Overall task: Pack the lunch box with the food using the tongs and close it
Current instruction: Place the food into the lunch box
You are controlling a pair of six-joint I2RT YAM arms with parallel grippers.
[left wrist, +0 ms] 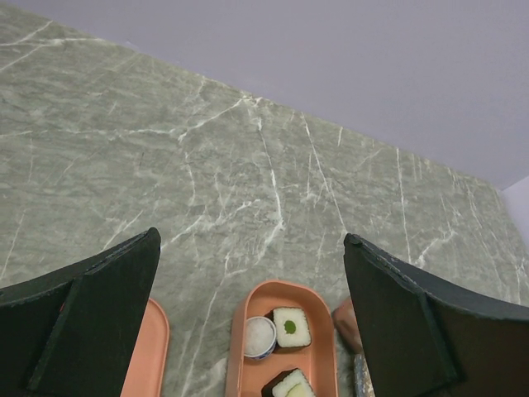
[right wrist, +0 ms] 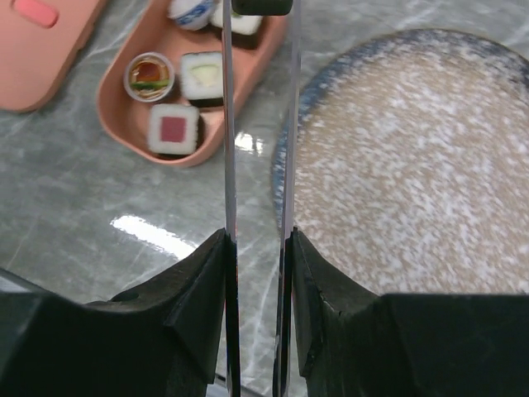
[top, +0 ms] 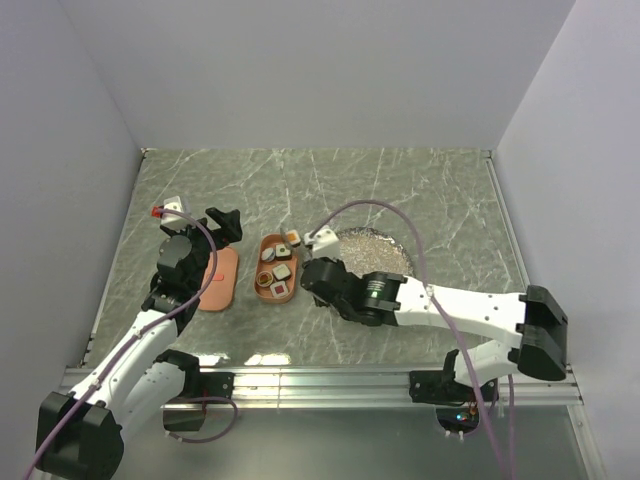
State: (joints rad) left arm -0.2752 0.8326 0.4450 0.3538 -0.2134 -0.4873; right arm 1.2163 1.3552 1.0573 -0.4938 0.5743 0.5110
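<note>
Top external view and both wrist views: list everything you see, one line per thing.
marbled tabletop: one, grey-green, under everything.
oblong plastic tray: one, salmon-orange, between lid and plate.
flat oval lid: one, salmon-orange with a red mark, left of the tray.
round speckled plate: one, grey, right of the tray; visible part bare.
tiny sushi-like pieces: three, white with red or green centres, in the tray.
dark piece: one, pinched at the tongs' tips.
long thin metal tongs: one, grey, in the right gripper.
left gripper: black, open, above the table by the lid.
right gripper: black, shut on the tongs.
</note>
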